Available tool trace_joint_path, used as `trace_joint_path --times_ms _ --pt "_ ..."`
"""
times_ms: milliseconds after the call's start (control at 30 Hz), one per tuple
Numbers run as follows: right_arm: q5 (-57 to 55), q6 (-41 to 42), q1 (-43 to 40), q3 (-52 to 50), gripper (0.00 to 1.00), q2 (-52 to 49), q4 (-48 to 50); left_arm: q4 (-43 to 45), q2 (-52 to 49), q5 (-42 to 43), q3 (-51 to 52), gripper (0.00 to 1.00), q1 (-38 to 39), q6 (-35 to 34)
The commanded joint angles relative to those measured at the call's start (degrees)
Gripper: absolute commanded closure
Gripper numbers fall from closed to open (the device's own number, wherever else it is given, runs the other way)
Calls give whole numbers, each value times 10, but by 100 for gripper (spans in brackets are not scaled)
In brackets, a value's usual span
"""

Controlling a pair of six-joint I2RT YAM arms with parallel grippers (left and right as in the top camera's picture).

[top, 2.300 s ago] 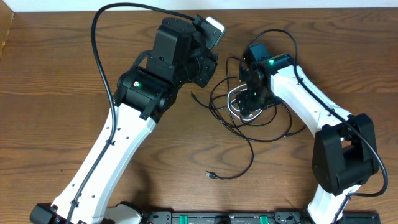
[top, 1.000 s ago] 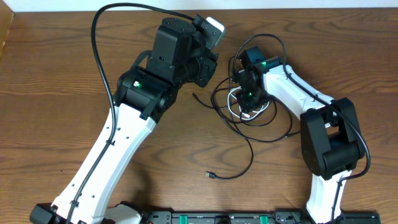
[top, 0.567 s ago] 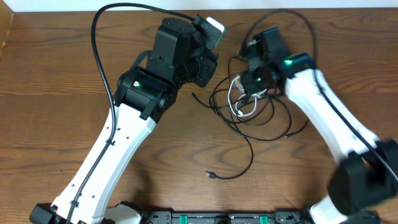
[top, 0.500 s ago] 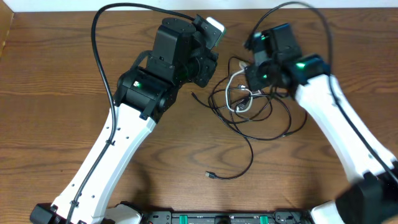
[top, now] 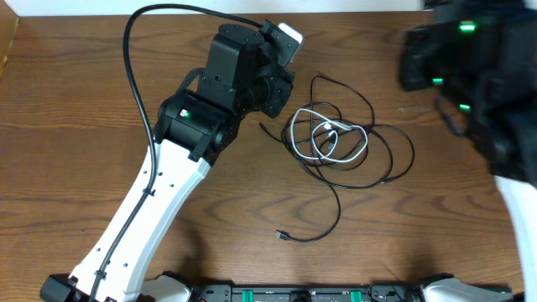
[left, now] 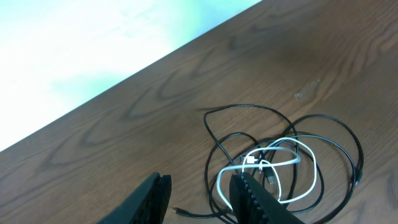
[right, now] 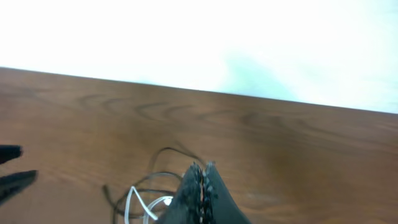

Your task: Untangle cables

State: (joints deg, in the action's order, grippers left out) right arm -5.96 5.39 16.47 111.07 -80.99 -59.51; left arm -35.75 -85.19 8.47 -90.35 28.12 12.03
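The cables lie in one loose tangle on the wooden table: a white cable (top: 329,134) looped in the middle, with thin black cables (top: 394,159) looping around it. One black tail runs down to a plug end (top: 284,236). In the left wrist view my left gripper (left: 199,200) is open above the table at the tangle's left edge. Nothing is between its fingers, and the white cable (left: 292,149) sits just past the right finger. My right gripper (right: 202,183) is shut on nothing, raised high above the tangle (right: 134,202). From overhead the right arm (top: 470,59) is a blur at the upper right.
The left arm (top: 210,109) leans over the table's middle left, with its thick black supply cable (top: 130,50) arching behind it. A black rail (top: 294,294) runs along the front edge. The table's far edge (left: 124,78) lies close behind the tangle.
The right arm lifted off the tangle and swung up and to the right, leaving the cables on the table with the white loop uncovered. The left arm has not moved.
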Motion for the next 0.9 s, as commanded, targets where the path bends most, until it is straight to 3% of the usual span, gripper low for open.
trace_joint_path --times_ms 0,233,433,533,633,867 --pt "-39 -10 -33 56 99 2 -49 1 -5 -2 -2 63 -2 3" --pt "-34 -14 -45 61 99 -17 -121 2 -5 -2 -2 63 -2 3" --pt "5 -12 -45 61 61 -60 -141 2 -5 -2 -2 63 -2 3" --pt "20 3 -45 61 35 -83 -152 2 -5 -2 -2 64 -2 3" --pt "20 19 -44 61 27 -109 -165 2 -5 -2 -2 63 -2 4" --pt "23 78 -44 61 28 -201 -220 2 -5 -2 -2 63 -2 4"
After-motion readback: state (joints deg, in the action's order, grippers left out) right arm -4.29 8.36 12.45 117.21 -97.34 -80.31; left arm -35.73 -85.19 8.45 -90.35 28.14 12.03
